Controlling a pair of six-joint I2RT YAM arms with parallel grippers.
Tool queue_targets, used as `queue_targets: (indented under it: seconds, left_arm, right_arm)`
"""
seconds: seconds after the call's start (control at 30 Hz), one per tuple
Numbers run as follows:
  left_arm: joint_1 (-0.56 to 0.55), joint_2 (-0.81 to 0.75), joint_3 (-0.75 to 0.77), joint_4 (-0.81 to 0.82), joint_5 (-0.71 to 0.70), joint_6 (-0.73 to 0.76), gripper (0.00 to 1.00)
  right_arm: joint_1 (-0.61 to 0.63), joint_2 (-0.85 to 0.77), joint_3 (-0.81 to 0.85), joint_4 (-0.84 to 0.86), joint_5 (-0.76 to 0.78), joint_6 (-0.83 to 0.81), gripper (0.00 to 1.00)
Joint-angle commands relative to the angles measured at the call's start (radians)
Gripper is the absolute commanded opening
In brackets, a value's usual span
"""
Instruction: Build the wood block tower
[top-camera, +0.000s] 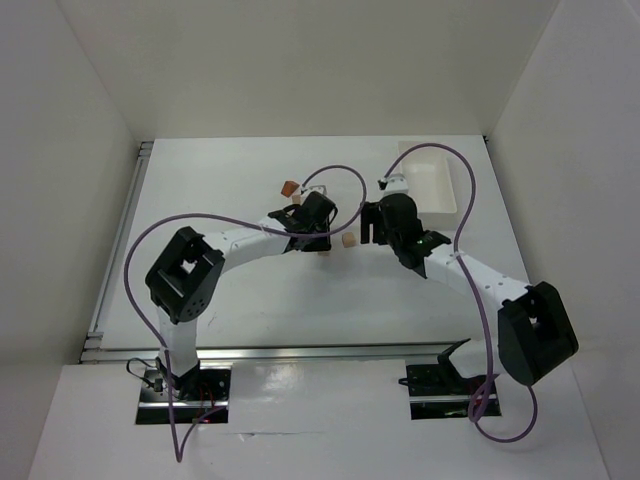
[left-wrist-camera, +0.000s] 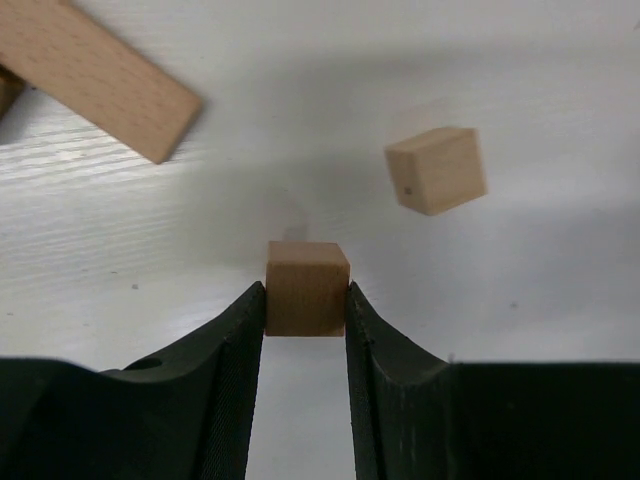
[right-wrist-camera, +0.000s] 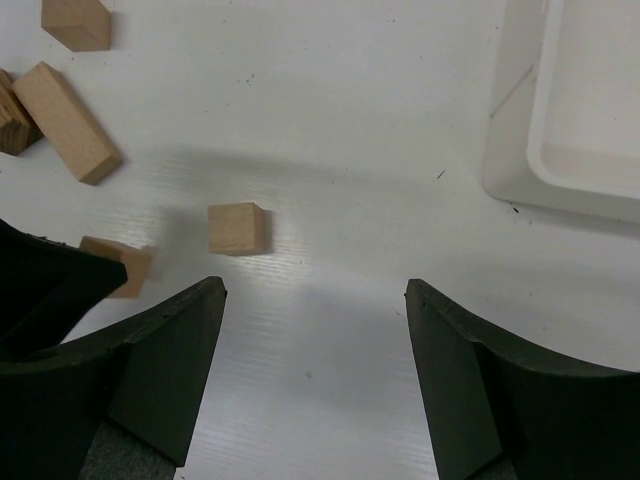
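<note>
Progress slight, by the look of it: no wood block tower standing yet, only single pieces lying apart around the middle of the counter (top-camera: 250, 295), somewhat toward the far edge. Left gripper (left-wrist-camera: 305, 300) pinching 1 small tan cube (left-wrist-camera: 307, 280) between its 2 black fingers, either low over the surface or resting on it; cannot tell which. Second tan cube (left-wrist-camera: 436, 170) loose just beside the first, not touching it. Long tan plank (left-wrist-camera: 95, 65) lying flat nearer the far edge, with a reddish-brown block (top-camera: 288, 187) just beyond it. Right gripper (right-wrist-camera: 315, 295) spread wide and holding nothing, hanging between the loose cube and the white tray (right-wrist-camera: 590, 160) by the far-right corner.

Left to do, as a guess: nearly everything, from choosing a base to setting each piece squarely on the last.

Wood pale and beech-like, finely speckled, with flat sawn faces and crisp edges. Cubes roughly equal on all sides, plank long and thin, reddish piece darker in tone. Probably light, hard and a little slick, so apt to slide under a nudge. Finger pads (left-wrist-camera: 240, 360) black with fine ribbing. Counter white, faintly ridged, dull in sheen. Tray of smooth white plastic, shallow, with a rounded rim.
</note>
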Motion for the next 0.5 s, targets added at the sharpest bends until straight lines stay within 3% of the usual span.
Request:
queue_targets:
  seconds: [0.0,0.23,0.47]
  left_arm:
    - [-0.041,-0.031,0.066,0.034,-0.061,-0.125,0.15]
    - [-0.052,0.098,0.206,-0.002,-0.076,-0.138,0.15]
    - [-0.052,0.140,0.233,-0.051,-0.107,-0.156,0.14]
  right_arm:
    - [-0.006,-0.047,-0.007,0.007,0.037,0.045,0.81]
    - [-0.006,-0.067,-0.026,-0.002,0.040,0.054,0.81]
    - [-0.016,-0.076,-0.027,-0.002,0.040,0.054,0.81]
